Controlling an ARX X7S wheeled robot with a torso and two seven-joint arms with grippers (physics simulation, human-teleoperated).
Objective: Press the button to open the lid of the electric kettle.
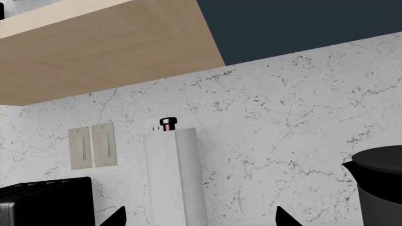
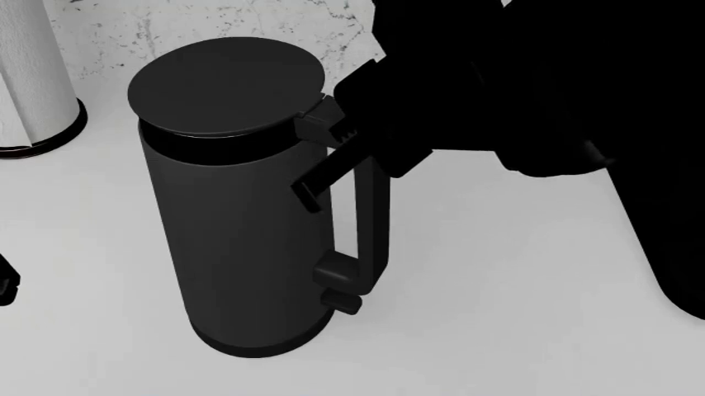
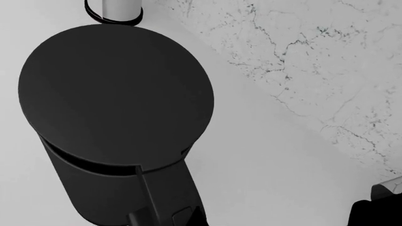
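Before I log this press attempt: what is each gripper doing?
Left gripper: jaws open, holding nothing.
Right gripper: at the tall dark grey electric kettle's handle top; jaws cannot be told.

Right arm [image 2: 551, 82]: matte black throughout, bulky rounded housings that merge into one dark mass in head view, no seams, screws, cables or markings discernible. Right gripper [image 2: 330, 153]: same flat black, slim angular fingers with squared edges; one long straight finger [image 2: 319, 177] reads clearly. Left gripper [image 1: 199, 217]: only two small black pointed fingertips [image 1: 116, 217] show in left wrist view. Black rounded part [image 2: 6, 285] at head view's left edge, unidentifiable.
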